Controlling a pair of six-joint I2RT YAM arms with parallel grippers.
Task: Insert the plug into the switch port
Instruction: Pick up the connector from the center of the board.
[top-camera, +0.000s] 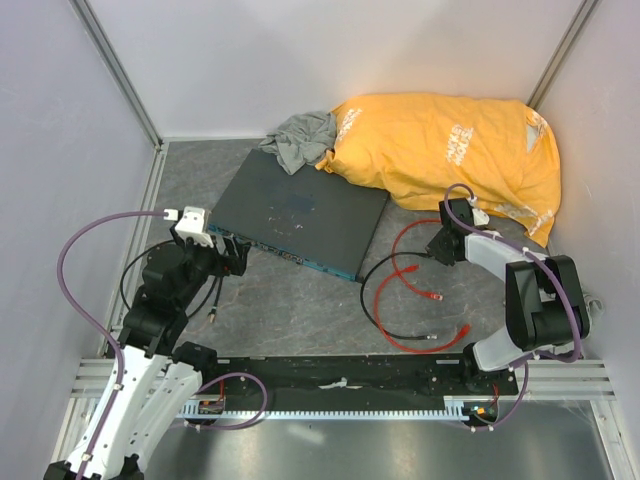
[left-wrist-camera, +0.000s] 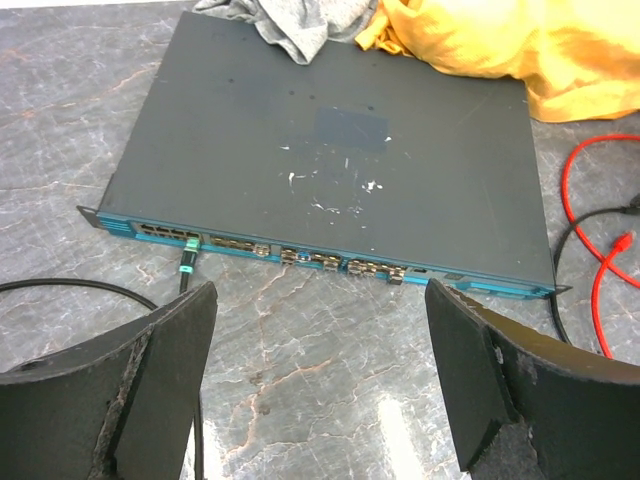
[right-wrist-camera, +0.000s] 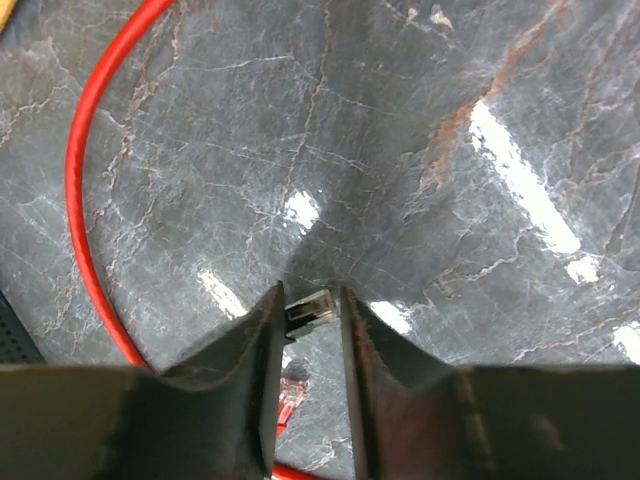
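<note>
The dark grey switch (top-camera: 300, 205) lies at the table's back middle. The ports (left-wrist-camera: 300, 255) run in a row along its blue-green front edge. My left gripper (top-camera: 232, 256) is open and empty, just in front of that edge, with only table between its jaws (left-wrist-camera: 320, 380). My right gripper (top-camera: 437, 248) is to the right of the switch, its fingers closed on a small clear plug (right-wrist-camera: 312, 310). A red boot (right-wrist-camera: 290, 385) shows blurred behind the plug. The thin red cable (top-camera: 385, 320) loops on the table and also shows in the right wrist view (right-wrist-camera: 80, 200).
A black cable with a green-tipped plug (left-wrist-camera: 186, 262) sits in a port at the left end of the switch. Another black cable (top-camera: 395, 335) lies among the red loops. An orange bag (top-camera: 450, 150) and a grey cloth (top-camera: 300, 135) lie behind the switch. Walls enclose three sides.
</note>
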